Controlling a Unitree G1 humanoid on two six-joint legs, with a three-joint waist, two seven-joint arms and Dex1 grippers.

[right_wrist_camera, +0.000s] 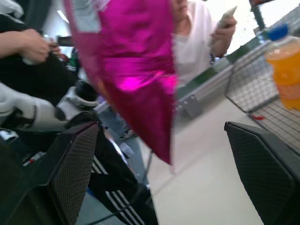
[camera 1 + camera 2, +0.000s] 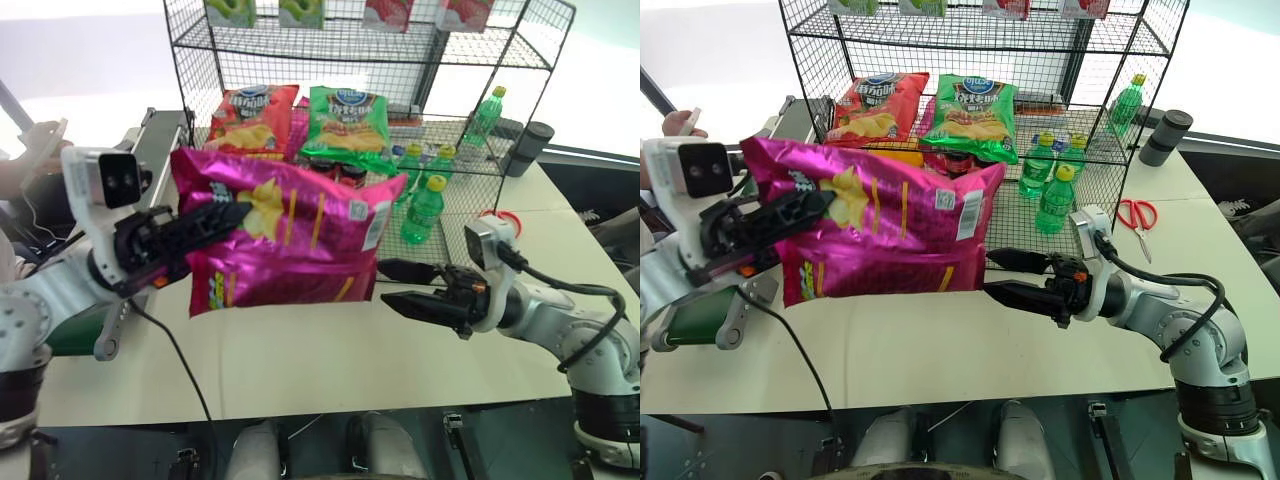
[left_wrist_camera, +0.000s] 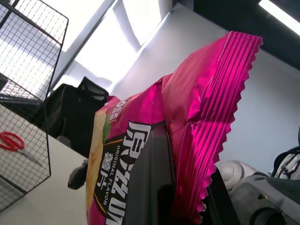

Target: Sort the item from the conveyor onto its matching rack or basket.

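Crisp bag (image 2: 285,235) aloft in left gripper (image 2: 215,222), arm raised

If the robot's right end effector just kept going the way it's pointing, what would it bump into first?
Most likely the pink crisp bag. The open right end effector points leftward at the bag's lower right edge, which hangs from the left end effector. Depth is unclear, so it might slip just under or past it.

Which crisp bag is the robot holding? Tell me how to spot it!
Find the big black wire rack at the back of the table. In front of it, the left claw holds a crisp bag up in the air. It is shiny pink; the red bag and green bag sit on the rack.
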